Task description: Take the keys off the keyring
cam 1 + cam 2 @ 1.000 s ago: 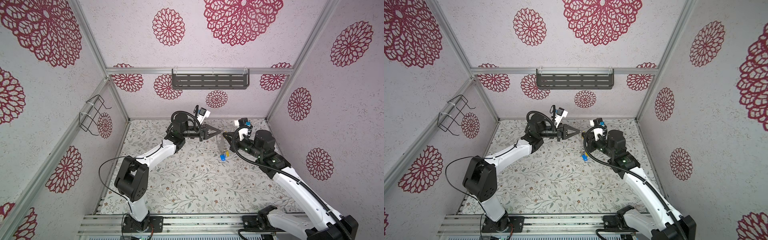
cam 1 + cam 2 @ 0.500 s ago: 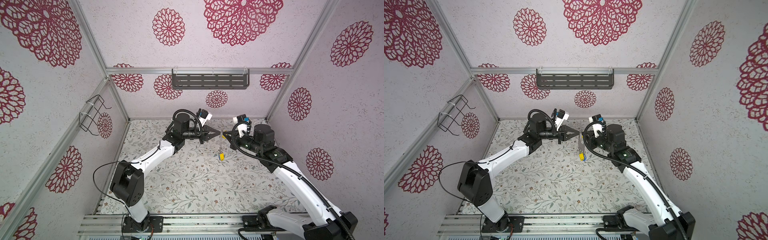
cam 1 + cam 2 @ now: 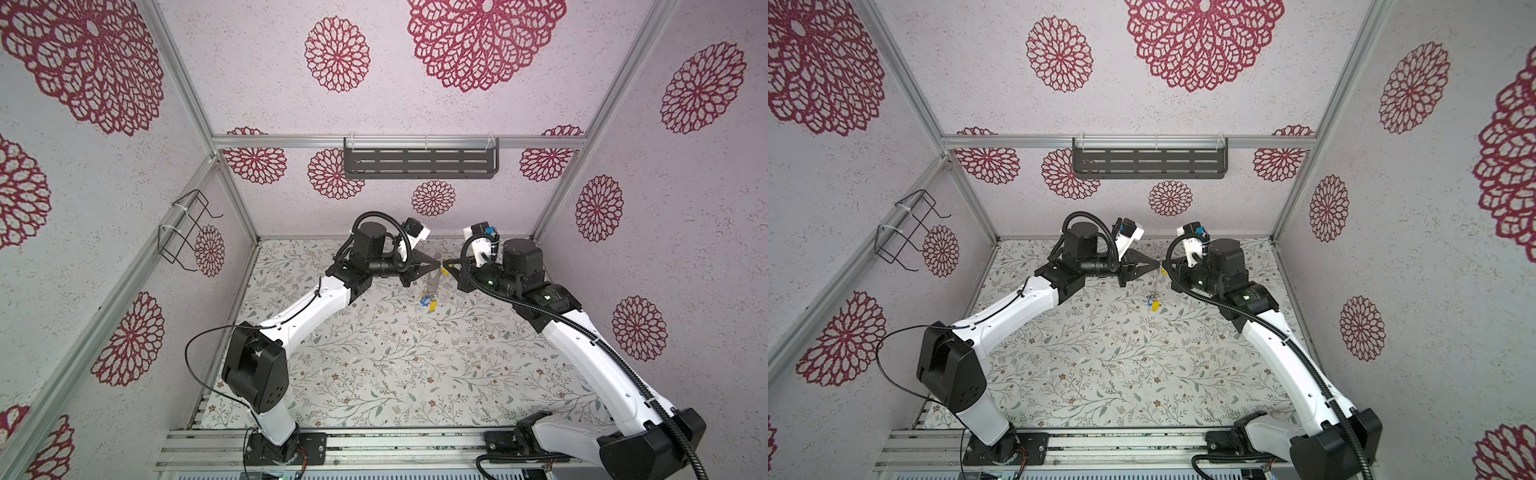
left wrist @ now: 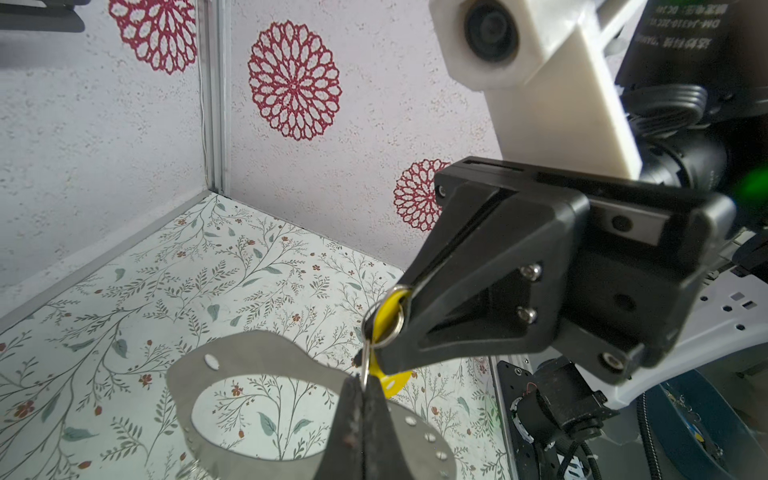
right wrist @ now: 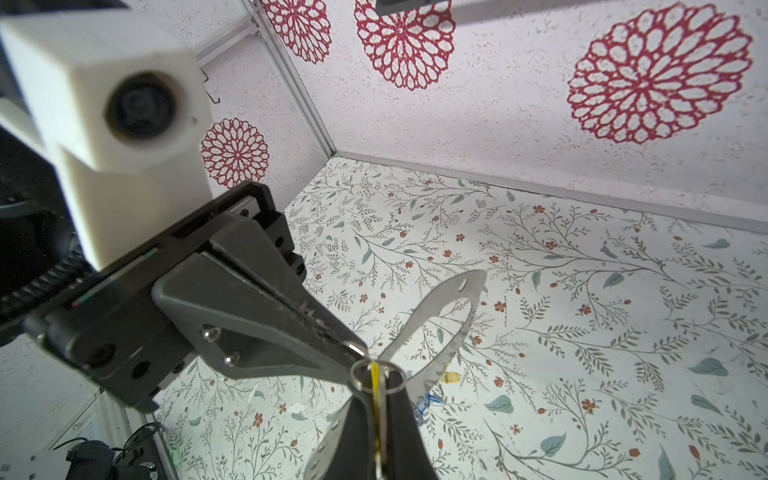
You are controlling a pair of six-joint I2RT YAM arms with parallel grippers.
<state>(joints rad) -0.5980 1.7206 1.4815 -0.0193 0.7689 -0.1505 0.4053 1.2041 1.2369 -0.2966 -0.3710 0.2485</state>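
Left gripper point(image 3: 436, 264) of mine reaches in from 9 o'clock and right gripper point(image 3: 451, 268) from 3, and their tips meet in the air over the 12 o'clock end of the desk point(image 3: 374, 365). Left is pinched tight on a small ring point(image 4: 401, 320). Right is clamped on a yellow key point(image 4: 392, 301) that the ring threads. Neither grips the keyring point(image 4: 249, 357) itself. It hangs at 6 o'clock under my tips, clear of the desk, and I judge it hangs from that ring. At its lower end the other keys point(image 3: 428, 300), blue and yellow, dangle from it.

No key lies loose on the desk that I can see, so I reckon nothing is off yet. This key is mid-separation, its ring has yet to come out of the keyring, and the rest follow.

For writing, there is only a motor label point(image 4: 673, 31) on my right arm, upside down, starting DM-J4310; the rest is too small to read.
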